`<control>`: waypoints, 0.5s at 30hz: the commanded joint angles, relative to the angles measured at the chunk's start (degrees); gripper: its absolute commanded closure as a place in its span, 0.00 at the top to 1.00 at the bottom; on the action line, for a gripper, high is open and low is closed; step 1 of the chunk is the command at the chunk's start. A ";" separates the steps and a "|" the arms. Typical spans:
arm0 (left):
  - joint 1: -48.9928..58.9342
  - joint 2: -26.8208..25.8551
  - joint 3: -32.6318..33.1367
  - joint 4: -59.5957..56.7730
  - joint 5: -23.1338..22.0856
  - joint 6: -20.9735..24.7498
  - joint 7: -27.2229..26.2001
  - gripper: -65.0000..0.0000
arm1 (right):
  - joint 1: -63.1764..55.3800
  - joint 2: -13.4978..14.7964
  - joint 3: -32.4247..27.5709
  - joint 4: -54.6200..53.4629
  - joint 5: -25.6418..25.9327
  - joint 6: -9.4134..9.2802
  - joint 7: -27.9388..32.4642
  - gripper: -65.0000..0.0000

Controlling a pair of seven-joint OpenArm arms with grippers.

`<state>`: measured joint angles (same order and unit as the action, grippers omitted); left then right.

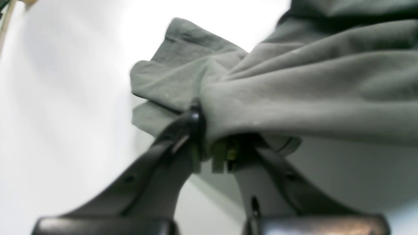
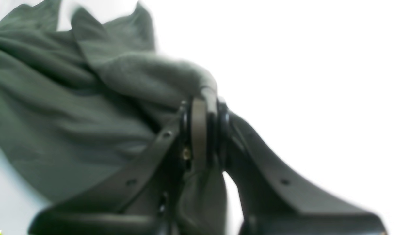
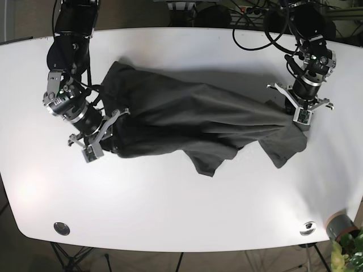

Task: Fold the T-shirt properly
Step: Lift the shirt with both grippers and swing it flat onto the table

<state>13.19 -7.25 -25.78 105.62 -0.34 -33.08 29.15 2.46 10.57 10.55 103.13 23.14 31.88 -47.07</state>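
The left gripper [image 1: 214, 130], a pair of black curved plastic fingers, is clenched on a bunched fold of the dark grey-green cotton T-shirt [image 1: 294, 85]; in the left wrist view the cloth wraps over the finger tips and hangs in folds toward the upper right, with a short flap of fabric sticking out to the upper left over the white tabletop [image 1: 65, 98]. In the base view this gripper [image 3: 300, 113] sits at the picture's right, at the end of the garment where a loose lobe of cloth droops toward the near edge.

The right gripper [image 2: 204, 107], of the same black make, is pressed together on a rolled edge of the T-shirt [image 2: 65, 124]; in the right wrist view a thin strip of cloth runs between the finger tips, and the rest of the shirt spreads in heavy creases to the left. In the base view this gripper [image 3: 101, 133] stands at the picture's left, at the other end of the garment.

Between the two grippers the T-shirt [image 3: 193, 116] stretches across the middle of the rounded white table [image 3: 170, 215], rumpled, with long diagonal folds and a pointed flap hanging toward the near side. Black cables [image 3: 261, 28] lie at the far edge of the table. A small round metal disc [image 3: 62, 228] sits near the table's near left corner, another [image 3: 308, 228] near the right.
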 commanded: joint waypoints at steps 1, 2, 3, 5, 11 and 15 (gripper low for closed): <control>-1.72 -0.53 -0.11 1.32 -0.67 0.07 -1.32 0.00 | 3.83 1.52 0.22 1.00 1.00 0.17 1.57 0.03; -2.07 -0.53 -0.11 1.41 -0.67 0.07 -1.32 0.00 | 5.06 1.78 0.22 0.91 1.00 0.17 1.57 0.03; -2.33 -0.53 -0.11 1.59 -0.67 0.07 -1.32 0.00 | 6.02 1.96 0.14 0.91 1.00 0.17 1.49 0.03; -3.04 -0.62 -0.11 3.34 -0.67 0.07 -1.32 0.00 | 8.75 2.22 0.31 0.91 1.00 0.08 0.61 0.03; -6.82 -0.89 -0.02 5.63 -0.58 0.07 0.70 0.00 | 17.45 3.63 0.05 0.82 -2.70 -0.89 -1.59 0.03; -13.23 -2.56 -0.02 5.54 -0.58 0.07 6.33 0.00 | 24.93 4.07 -0.74 -3.40 -5.51 -0.98 -1.59 0.03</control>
<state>2.39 -8.27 -25.58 109.93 -0.36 -33.58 36.01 24.18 13.98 9.89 100.07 17.76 31.07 -50.00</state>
